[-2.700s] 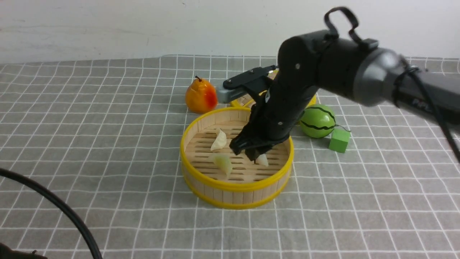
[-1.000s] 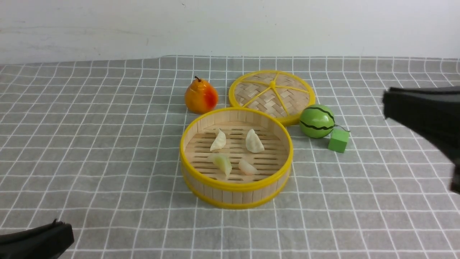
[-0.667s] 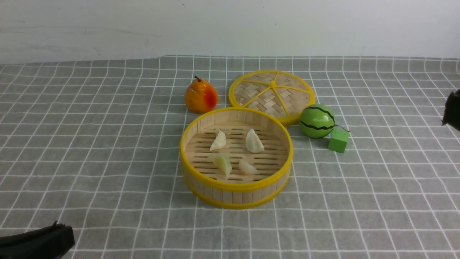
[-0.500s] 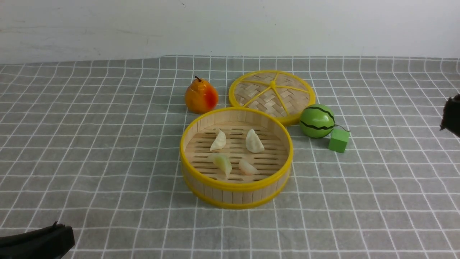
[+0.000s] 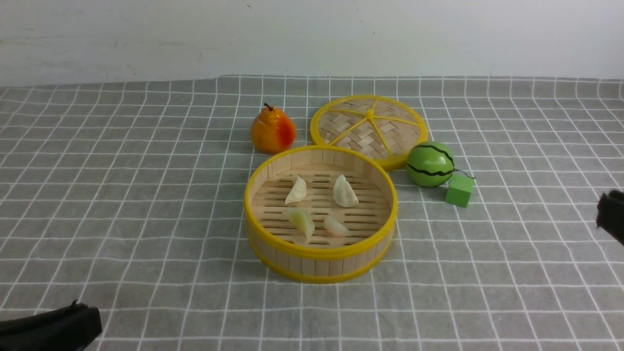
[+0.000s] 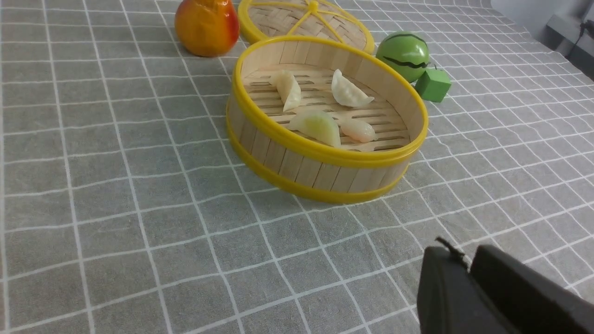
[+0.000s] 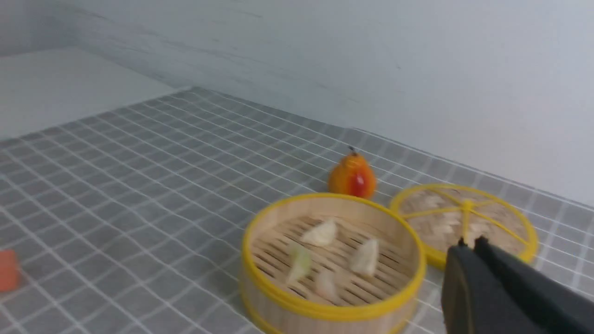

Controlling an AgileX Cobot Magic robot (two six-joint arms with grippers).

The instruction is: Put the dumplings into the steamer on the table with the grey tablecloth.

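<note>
Four dumplings (image 5: 345, 191) in steamer (image 5: 321, 253), well apart from left gripper (image 6: 466, 260), right gripper (image 7: 468, 247).

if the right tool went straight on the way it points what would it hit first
Can't tell: the right tool's tips line up with the near rim of the woven lid in the wrist view, but depth is unclear, and so is what would come first.
</note>
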